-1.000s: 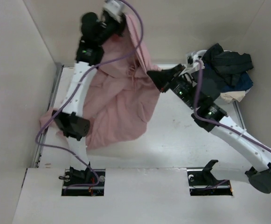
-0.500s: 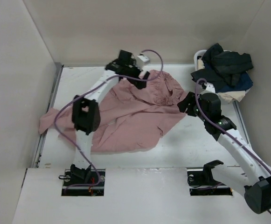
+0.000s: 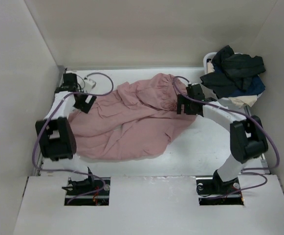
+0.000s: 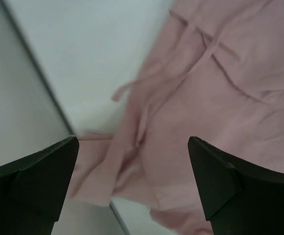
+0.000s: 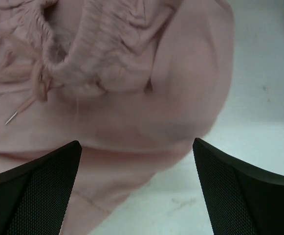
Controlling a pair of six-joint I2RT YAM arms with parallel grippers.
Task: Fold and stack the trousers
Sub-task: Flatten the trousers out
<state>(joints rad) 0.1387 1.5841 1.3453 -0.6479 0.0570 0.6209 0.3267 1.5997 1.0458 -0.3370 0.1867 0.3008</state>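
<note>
Found dusty-pink trousers (image 3: 132, 122) lying rumpled across the middle of the table (image 3: 205, 147), long axis running left to right and tilted a little toward the far right. Saw the waist (image 5: 98, 63) at the far-right end, gathered into ribbed elastic puckers, with a thin drawstring (image 5: 27, 103) trailing over it. Saw the legs heaped toward the left in soft, matte folds and creases, overlapping, so could not tell one from the other. Noted a leg end lying right against the table's left edge, beside the wall (image 3: 19, 98).

Showed the left gripper (image 4: 133, 141) over that left end, fingers spread wide, grasping nothing. Showed the right gripper (image 5: 137, 142) over the waist end, likewise spread wide and released; could not tell whether either touched the cloth.

Left bare white tabletop along the near right and in a strip on the far left. Held a pile of dark garments (image 3: 234, 71) over a cream cloth (image 3: 242, 101) in the far-right corner, just beyond the waist and apart from it.
</note>
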